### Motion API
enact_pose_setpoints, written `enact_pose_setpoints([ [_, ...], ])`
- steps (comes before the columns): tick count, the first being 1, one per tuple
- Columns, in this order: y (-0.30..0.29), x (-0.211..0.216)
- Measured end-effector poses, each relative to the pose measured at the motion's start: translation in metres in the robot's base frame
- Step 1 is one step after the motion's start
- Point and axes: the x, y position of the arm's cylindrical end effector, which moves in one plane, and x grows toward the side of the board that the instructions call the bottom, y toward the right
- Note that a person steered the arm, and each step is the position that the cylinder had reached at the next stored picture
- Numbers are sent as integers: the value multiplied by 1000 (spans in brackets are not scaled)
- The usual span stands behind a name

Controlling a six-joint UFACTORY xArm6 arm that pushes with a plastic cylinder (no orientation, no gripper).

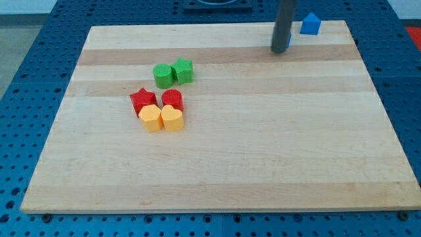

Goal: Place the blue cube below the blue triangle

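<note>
Blue cube [289, 39] shows only as a thin blue sliver peeking out on the right side of my tip [280, 51], so it sits touching or just behind the rod near the bench's [263, 164] top edge. My tip is the end effector here, a plain rod that has no jaws to open and holds nothing; it can only push. The blue triangle [310, 24] rests close to the top right corner, just up and to the right of the cube. By my judgement the task is not finished: the cube lies beside and slightly lower than the triangle, not squarely below it, so a short nudge toward the right edge seems left.
</note>
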Motion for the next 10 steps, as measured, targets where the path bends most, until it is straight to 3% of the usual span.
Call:
enact_pose_setpoints([
  [1,-54,-11],
  [2,-52,-39],
  [4,18,-41],
  [6,-36,-40],
  [7,-37,-27],
  [8,-12,-10],
  [10,44,-19],
])
